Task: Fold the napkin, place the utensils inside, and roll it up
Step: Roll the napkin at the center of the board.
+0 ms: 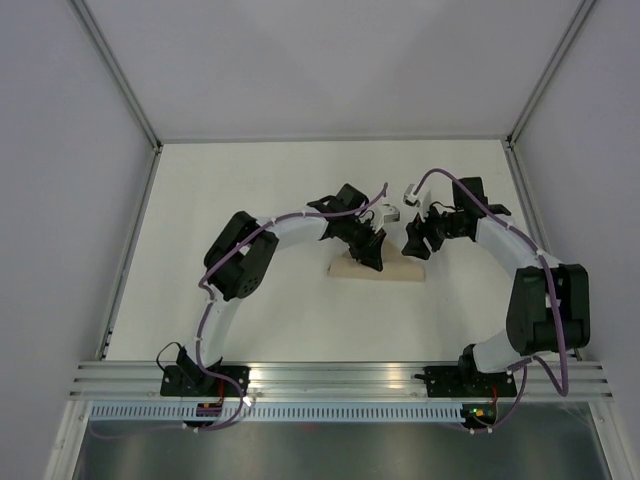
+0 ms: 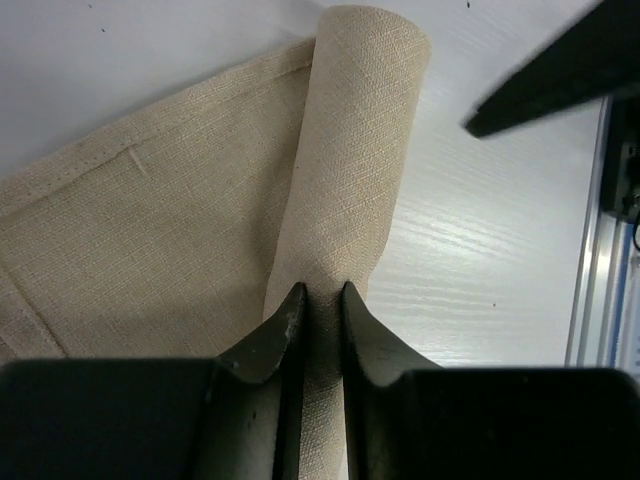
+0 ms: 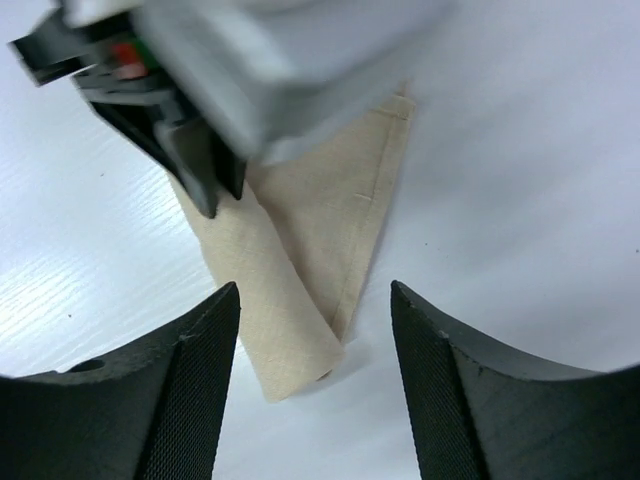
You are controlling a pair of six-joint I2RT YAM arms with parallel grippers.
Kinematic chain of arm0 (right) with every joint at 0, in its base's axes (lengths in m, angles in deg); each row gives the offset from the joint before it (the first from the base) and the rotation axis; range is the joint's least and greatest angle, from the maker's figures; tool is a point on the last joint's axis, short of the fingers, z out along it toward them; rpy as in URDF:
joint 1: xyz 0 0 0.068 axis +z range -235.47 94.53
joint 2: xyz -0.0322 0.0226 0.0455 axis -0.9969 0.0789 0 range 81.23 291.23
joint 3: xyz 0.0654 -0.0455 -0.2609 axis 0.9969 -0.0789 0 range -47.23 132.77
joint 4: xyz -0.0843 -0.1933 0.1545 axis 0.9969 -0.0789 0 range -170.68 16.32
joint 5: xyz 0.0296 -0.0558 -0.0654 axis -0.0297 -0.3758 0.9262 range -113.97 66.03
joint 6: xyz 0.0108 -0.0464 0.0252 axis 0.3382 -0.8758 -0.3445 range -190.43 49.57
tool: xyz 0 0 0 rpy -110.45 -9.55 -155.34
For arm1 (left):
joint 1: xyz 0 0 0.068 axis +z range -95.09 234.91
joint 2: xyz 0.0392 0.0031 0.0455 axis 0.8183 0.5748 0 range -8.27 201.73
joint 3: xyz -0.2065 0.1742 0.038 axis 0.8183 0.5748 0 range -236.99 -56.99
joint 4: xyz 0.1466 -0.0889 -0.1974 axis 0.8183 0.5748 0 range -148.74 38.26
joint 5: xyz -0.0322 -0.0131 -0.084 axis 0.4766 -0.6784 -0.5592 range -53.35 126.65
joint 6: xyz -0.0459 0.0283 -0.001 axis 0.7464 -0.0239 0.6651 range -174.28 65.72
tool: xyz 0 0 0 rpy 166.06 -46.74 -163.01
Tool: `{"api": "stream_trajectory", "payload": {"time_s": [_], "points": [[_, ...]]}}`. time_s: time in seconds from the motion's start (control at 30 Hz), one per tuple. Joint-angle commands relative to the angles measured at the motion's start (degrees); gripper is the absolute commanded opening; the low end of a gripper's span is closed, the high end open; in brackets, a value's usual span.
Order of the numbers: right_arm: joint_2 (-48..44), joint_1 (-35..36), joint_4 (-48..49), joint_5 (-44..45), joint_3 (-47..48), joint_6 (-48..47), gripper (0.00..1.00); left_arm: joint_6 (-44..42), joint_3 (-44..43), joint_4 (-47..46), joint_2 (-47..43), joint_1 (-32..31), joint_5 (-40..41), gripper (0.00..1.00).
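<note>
Soft, light and likely to spring open, the half-rolled napkin (image 1: 378, 268) lies mid-counter (image 1: 250, 200), best held on the roll itself, where the left gripper (image 2: 320, 300) nips it with nearly closed jaws, while the right gripper (image 3: 312, 288) hangs above, jaws wide and empty.

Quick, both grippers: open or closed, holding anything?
Left gripper: closed, pinching the rolled part of the napkin.
Right gripper: open, holding nothing, above the napkin's end.

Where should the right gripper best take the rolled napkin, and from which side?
The napkin roll's free end, from straight above, right gripper straddling it: the roll lies flat and narrow, and the left gripper pinches it near its middle.
</note>
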Motion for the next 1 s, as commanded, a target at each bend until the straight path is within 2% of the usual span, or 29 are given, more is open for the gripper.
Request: {"api": "stream_trajectory", "payload": {"time_s": [0.0,0.1,0.2,0.23,0.37,0.57,0.77,0.97], "points": [[-8.50,0.84,7.67,-0.64,-5.44,-2.58,0.68,4.85,-1.07,10.18,5.16,0.66,1.81,0.19],[-14.56,3.38,12.22,1.64,-11.85,-3.20,0.69,6.52,-2.74,12.47,6.57,0.75,1.01,0.19],[-19.67,9.00,19.07,8.83,-19.59,-3.29,0.71,8.02,-4.24,14.05,8.67,0.93,0.48,0.19],[-20.55,12.84,20.93,12.77,-21.43,-3.20,0.71,8.89,-4.50,14.40,9.55,1.01,0.40,0.19],[-23.02,20.87,30.16,22.01,-29.95,-2.76,0.71,9.25,-5.65,15.37,11.13,1.10,-0.13,0.19],[-21.45,27.55,38.87,32.30,-33.75,-3.64,0.71,11.71,-7.23,16.52,12.55,1.19,-1.62,0.19],[-20.04,30.54,42.75,36.10,-35.69,-4.78,0.72,11.89,-7.67,17.04,12.90,1.19,-2.59,0.19],[-18.10,31.95,41.17,36.11,-35.69,-6.36,0.64,12.07,-7.94,17.57,13.34,1.37,-3.56,0.21]]}}
